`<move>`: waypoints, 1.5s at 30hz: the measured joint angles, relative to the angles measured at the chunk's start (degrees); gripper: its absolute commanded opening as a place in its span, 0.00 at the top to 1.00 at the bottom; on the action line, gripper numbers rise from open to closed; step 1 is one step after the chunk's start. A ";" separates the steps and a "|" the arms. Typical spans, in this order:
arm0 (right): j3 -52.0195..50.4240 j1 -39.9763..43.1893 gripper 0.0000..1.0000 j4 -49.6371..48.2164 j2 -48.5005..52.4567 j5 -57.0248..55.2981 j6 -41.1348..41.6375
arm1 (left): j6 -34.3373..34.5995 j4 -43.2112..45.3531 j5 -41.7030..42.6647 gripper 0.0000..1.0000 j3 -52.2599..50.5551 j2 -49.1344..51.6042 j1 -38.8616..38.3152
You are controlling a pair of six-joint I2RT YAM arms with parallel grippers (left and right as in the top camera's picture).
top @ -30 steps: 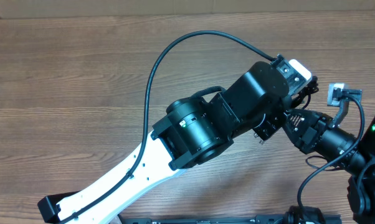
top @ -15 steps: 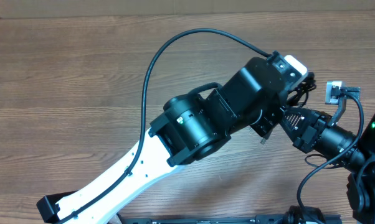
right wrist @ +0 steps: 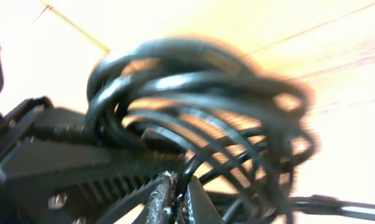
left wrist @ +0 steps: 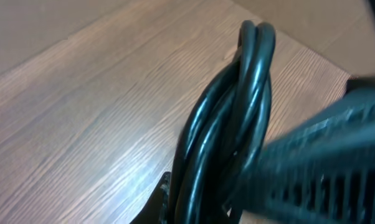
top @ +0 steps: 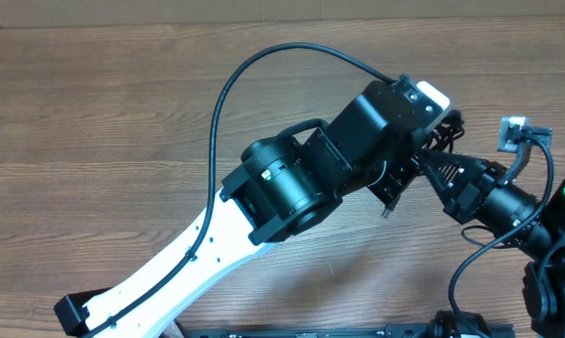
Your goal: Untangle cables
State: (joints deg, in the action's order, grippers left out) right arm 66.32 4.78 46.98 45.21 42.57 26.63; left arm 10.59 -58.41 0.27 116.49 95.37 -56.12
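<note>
Over the wooden table, toward three o'clock, the cables bunch between my left gripper, pinching them from eight o'clock, and my right gripper, clamped on them from four.

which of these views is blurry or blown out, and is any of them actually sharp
Overhead: sharp and evenly lit, the grain of the table clear, only a soft shadow beside the left arm. Left wrist: cables fairly sharp, the dark ribbed part at right smeared out of focus. Right wrist: background blown out to pale yellow, cables blurred.
</note>
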 measured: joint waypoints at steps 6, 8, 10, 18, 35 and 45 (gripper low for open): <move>0.00 -0.07 0.96 -2.54 -0.22 -8.63 3.43 | -0.46 -3.39 1.53 0.96 0.00 0.00 0.15; 0.00 -0.07 0.96 -2.49 -0.26 -9.86 4.07 | -0.48 -3.34 1.70 0.96 0.00 0.00 0.31; 0.00 -0.07 0.87 -2.19 -0.26 -9.88 4.50 | -0.46 -3.34 1.73 0.96 0.00 0.00 0.31; 0.07 -0.04 0.43 5.22 -0.26 -3.37 4.87 | 1.70 -1.55 -1.27 0.96 0.00 0.00 0.28; 0.07 0.00 0.45 7.15 -0.20 2.56 5.16 | 4.50 0.96 -1.68 0.96 0.00 0.00 0.35; 0.07 0.02 0.51 4.83 -0.22 6.99 5.29 | 5.92 0.46 -3.02 0.96 0.00 0.00 0.07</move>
State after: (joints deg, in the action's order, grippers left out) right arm 66.39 4.80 51.81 44.99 49.56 31.92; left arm 16.51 -57.95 -2.74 116.49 95.37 -56.05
